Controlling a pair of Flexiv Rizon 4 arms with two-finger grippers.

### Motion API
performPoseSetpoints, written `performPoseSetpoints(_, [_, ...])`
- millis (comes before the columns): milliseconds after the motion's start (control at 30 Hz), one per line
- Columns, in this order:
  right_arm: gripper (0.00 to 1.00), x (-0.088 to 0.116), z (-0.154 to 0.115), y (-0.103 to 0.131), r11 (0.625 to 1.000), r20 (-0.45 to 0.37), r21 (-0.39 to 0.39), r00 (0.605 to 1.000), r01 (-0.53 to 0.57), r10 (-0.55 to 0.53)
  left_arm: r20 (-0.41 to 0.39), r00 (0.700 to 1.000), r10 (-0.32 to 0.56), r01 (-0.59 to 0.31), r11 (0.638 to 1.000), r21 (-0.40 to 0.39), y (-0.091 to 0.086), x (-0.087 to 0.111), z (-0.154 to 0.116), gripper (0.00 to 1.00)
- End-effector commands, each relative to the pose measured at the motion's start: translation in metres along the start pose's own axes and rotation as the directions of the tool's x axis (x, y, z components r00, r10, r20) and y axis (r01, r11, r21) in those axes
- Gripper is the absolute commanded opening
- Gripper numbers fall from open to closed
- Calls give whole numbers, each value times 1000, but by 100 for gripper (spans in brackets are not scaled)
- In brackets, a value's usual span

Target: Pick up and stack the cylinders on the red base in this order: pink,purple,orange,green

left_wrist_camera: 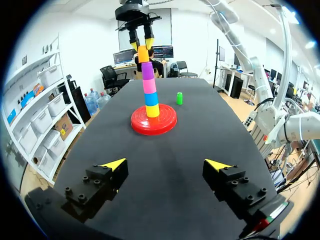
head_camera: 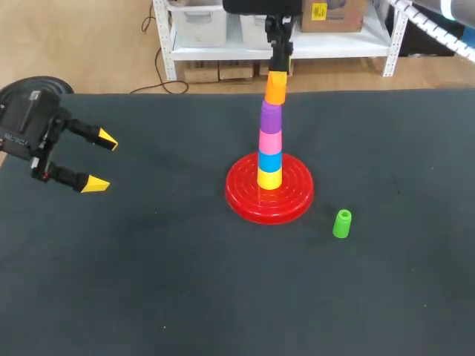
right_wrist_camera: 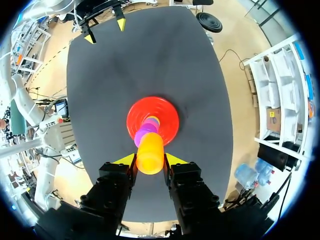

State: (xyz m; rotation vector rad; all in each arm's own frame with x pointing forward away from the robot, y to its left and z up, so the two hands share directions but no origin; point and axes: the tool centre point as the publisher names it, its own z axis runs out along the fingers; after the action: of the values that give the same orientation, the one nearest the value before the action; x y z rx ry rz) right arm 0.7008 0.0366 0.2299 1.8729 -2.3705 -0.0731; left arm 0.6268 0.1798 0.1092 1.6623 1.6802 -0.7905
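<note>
Your right gripper (right_wrist_camera: 150, 159) clamped on orange cylinder (head_camera: 275, 89) atop stack (head_camera: 270, 141), left gripper (head_camera: 102, 162) spread wide, green cylinder (head_camera: 341, 223) beside red base (head_camera: 245, 200)

The orange cylinder (right_wrist_camera: 150, 152) hides little of the stack (right_wrist_camera: 145, 134).

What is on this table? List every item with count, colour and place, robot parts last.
base: one, red, mid-table
yellow cylinder: one, lowest in the stack on the base
blue cylinder: one, on the yellow
pink cylinder: one, on the blue
purple cylinder: one, on the pink
orange cylinder: one, atop the purple
green cylinder: one, on the table beside the base
table: one, black
left gripper: open, over the table's left edge
right gripper: shut on the orange cylinder
</note>
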Motion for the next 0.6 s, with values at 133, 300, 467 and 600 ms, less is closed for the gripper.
performPoseSetpoints(133, [0, -6, 3, -8, 999, -10, -34, 1000, 1, -1, 2, 1000, 4, -4, 1000, -4, -1, 1, 0, 100])
performPoseSetpoints(300, [0, -5, 5, -9, 999, -8, -37, 1000, 1, -1, 2, 1000, 4, -4, 1000, -4, -1, 1, 0, 100])
performPoseSetpoints(467, [0, -3, 1, -7, 1000, 0, -24, 1000, 0, 0, 2, 1000, 4, -4, 1000, -4, -1, 1, 0, 100])
performPoseSetpoints(600, [0, 0, -2, -5, 1000, 2, -13, 1000, -3, 3, 2, 1000, 4, -4, 1000, -4, -1, 1, 0, 100])
